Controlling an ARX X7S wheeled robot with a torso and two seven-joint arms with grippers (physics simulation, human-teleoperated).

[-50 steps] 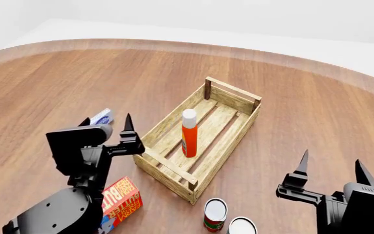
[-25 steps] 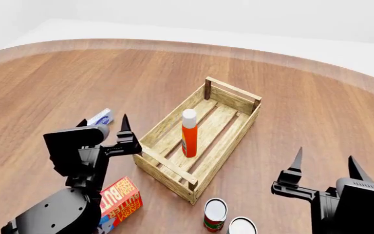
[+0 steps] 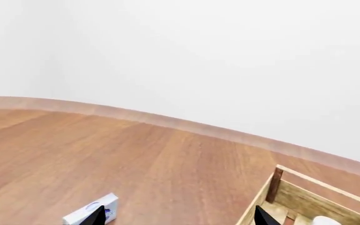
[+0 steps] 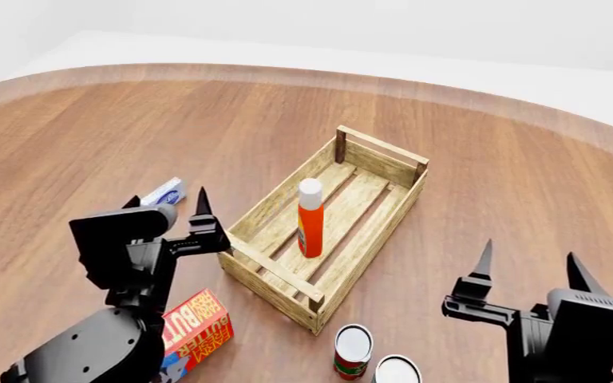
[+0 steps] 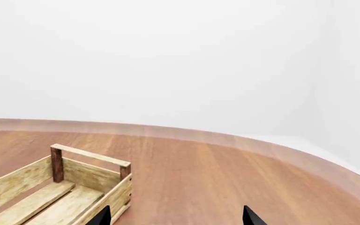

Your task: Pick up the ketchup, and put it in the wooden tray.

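The ketchup, an orange-red bottle with a white cap, stands upright inside the wooden tray in the head view. Nothing holds it. My left gripper hovers open just left of the tray's near corner, fingertips pointing up and away. Over the table to the tray's right, my right gripper is open and empty too. In the left wrist view the tray's far corner and a sliver of white cap show beside the open left gripper. The right wrist view shows the tray's far end past the open right gripper.
A red and yellow box lies by my left arm. A small white and blue box sits left of the tray. Two cans stand near the tray's front corner. The round wooden table's edge curves behind.
The left gripper has drifted slightly left and back from the tray's corner. The right gripper has moved a little left and up. The ketchup stands unmoved in the tray.
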